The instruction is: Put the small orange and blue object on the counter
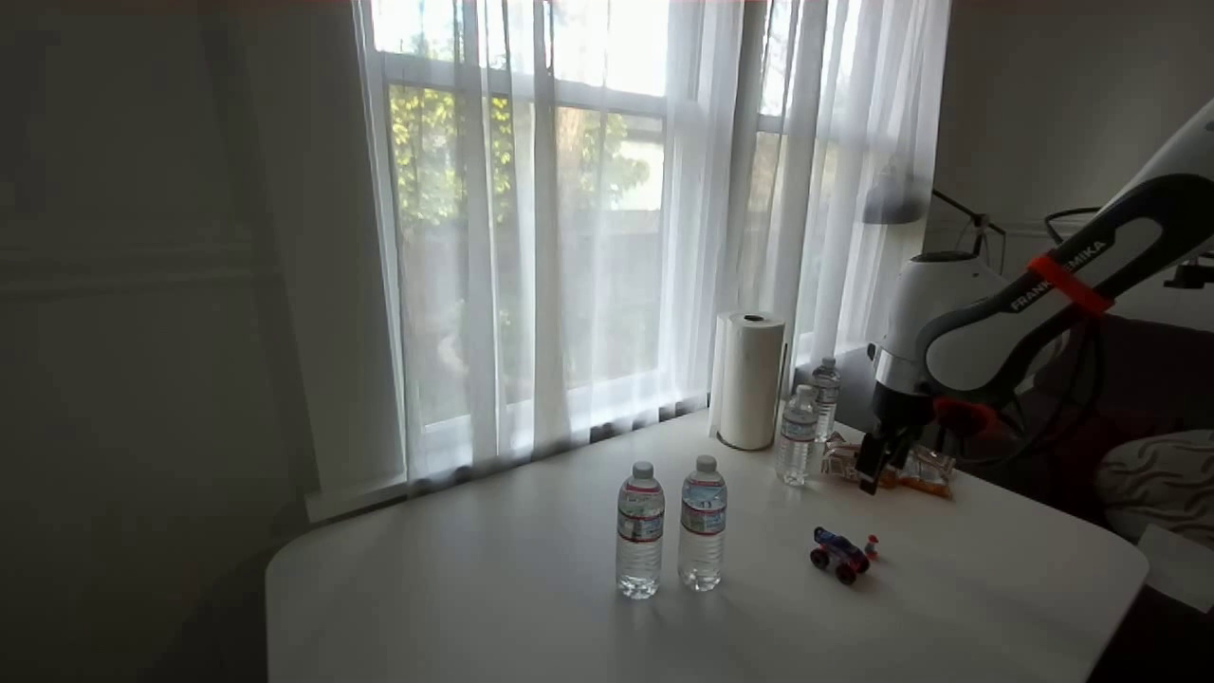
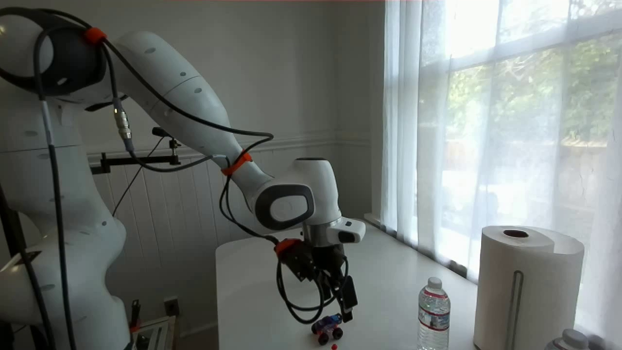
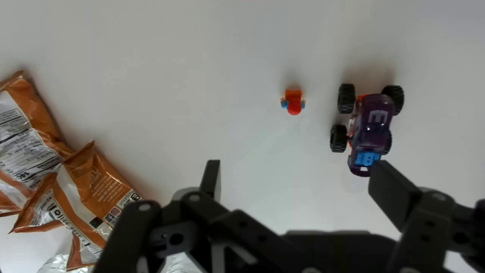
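A: What's the claw (image 3: 295, 178) got?

B: Nothing. Its fingers (image 3: 210, 180) are spread wide, only bare counter (image 3: 250, 136) showing between them.

A: And the orange and blue thing?

B: I take that as the tiny toy figure (image 3: 293, 100), standing on the counter, upper middle of the wrist view, higher in frame than the fingers and touching neither. As things lie I'd call the task met. The gap lines up with it, which would suit backing off or squaring up for a grab; stills won't settle which.

A: Isn't a finger on the toy truck (image 3: 373, 129)?

B: Overlaps it in the wrist view, but in an exterior view there's air between it and the claw (image 1: 880, 474). It's parked just right of the figure, so a wide grip there could bump it imo.

A: Anything hidden?

B: Snack bags (image 3: 91, 197), lower left: one runs off the edge, another slips behind the claw. Silvery something (image 3: 55, 262) at the bottom, no clue. In an exterior view the figure (image 2: 334, 346) is cut to a red dot. Further out, two water bottles (image 1: 641, 531) lower middle, two more by the paper towel roll (image 1: 749, 379), rearmost partly behind its neighbour.
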Tool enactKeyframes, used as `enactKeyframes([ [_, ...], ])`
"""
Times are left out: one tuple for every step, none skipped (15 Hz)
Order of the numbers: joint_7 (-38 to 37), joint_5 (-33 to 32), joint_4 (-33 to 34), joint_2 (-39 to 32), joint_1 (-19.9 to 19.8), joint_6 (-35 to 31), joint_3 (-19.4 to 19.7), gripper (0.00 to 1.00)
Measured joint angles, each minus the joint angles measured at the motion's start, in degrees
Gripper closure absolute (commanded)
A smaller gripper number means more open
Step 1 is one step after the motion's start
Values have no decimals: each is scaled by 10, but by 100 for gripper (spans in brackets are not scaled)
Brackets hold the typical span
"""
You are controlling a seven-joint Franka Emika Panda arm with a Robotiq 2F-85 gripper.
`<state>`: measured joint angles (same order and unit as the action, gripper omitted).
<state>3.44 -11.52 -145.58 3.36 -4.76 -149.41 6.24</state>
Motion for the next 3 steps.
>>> enactKeyframes([
  [-2, 0, 0, 10, 0, 12, -2, 0],
  [-4, 0, 0, 18, 0, 20, -4, 0],
  [-5, 0, 0, 22, 0, 23, -5, 0],
])
